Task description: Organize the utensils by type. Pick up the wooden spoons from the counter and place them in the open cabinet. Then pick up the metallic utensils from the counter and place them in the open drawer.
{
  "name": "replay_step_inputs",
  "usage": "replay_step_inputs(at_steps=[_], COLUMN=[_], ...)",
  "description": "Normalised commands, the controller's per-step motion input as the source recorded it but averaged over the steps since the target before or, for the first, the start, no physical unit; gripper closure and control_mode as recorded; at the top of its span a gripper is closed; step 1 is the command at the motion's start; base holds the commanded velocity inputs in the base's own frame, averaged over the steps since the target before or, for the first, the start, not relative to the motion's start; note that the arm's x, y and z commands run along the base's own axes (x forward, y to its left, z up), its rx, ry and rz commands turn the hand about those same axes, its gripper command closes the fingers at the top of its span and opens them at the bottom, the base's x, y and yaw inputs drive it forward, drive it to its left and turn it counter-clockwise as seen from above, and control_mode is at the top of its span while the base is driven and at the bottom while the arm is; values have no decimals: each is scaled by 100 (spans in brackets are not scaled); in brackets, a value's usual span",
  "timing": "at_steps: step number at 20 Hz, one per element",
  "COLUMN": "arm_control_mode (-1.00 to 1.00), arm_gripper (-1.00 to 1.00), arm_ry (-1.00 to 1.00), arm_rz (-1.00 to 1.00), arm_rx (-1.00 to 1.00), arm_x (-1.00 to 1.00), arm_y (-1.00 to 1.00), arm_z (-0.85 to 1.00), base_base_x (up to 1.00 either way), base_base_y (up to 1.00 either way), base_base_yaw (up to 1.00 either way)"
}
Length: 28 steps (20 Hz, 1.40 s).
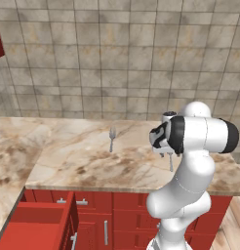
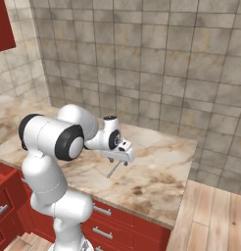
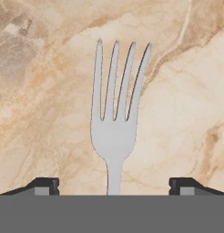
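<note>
A silver-grey fork [image 3: 114, 132] lies flat on the beige marbled counter [image 1: 78, 161], directly under my gripper [image 3: 114, 185]. Its tines point away from the hand, and its handle runs between the two dark fingertips [image 3: 43, 184], which stand wide apart and touch nothing. From the base views the gripper [image 2: 123, 156] hovers just above this fork [image 2: 114, 169], whose handle [image 1: 171, 162] pokes out below the hand. A second fork [image 1: 112, 138] rests further left on the counter. The open drawer [image 1: 39, 227] juts out at lower left. The wooden spoons are out of view.
A corner of a red wall cabinet [image 2: 2, 24] shows at upper left. A tiled wall backs the counter. Red base drawers with silver handles [image 2: 103, 211] run under the slab. The counter ends at the right, over wooden floor [image 2: 215, 220].
</note>
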Motion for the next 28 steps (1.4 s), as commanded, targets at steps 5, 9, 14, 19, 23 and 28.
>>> replay_step_inputs(at_steps=[5,9,14,19,23,28], arm_control_mode=[-100,-100,-100,-100,-100,-100], arm_gripper=[-100,-100,-100,-100,-100,100], arm_ry=[-4,-4,0,0,0,0], arm_rz=[-8,-8,-7,-6,-6,-6], arm_rx=[4,1,0,0,0,0], arm_x=[-8,-4,0,0,0,0], arm_y=[-2,0,0,0,0,0], arm_z=[-37,-44,-42,-48,-51,-58], base_base_x=[0,0,0,0,0,0], base_base_y=[0,0,0,0,0,0], base_base_yaw=[0,0,0,0,0,0])
